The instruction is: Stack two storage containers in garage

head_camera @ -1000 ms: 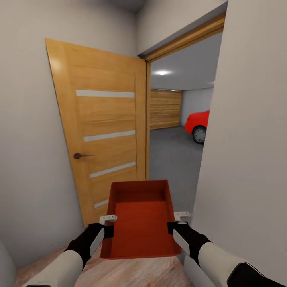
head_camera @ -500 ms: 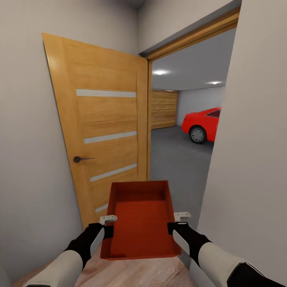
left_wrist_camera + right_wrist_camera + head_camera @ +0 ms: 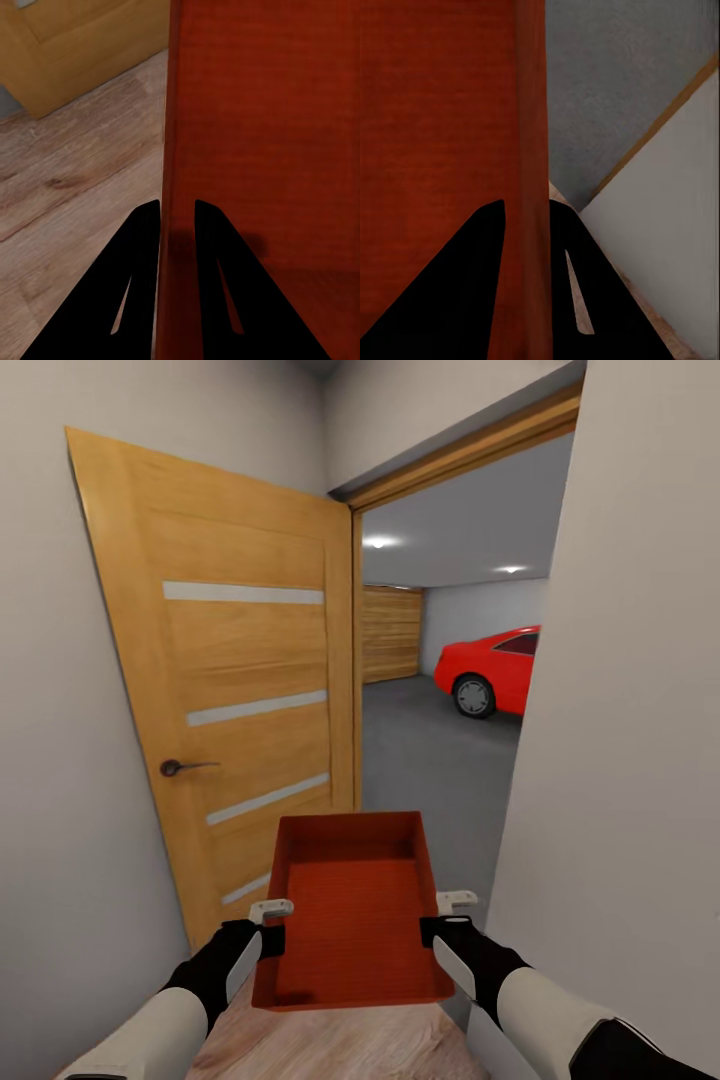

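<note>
The storage container (image 3: 352, 910) is riding level between both arms at the garage doorway, the left tool (image 3: 178, 217) and right tool (image 3: 526, 214) each pinching a side wall. Advice: be steering centred, clearing the door (image 3: 240, 690) and the wall (image 3: 630, 710).

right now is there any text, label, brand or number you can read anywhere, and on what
None readable.
The storage container, held by the left gripper and right gripper, has plain orange-red walls.
The door bears only pale strips.
The red car shows no legible plate or badge.
</note>
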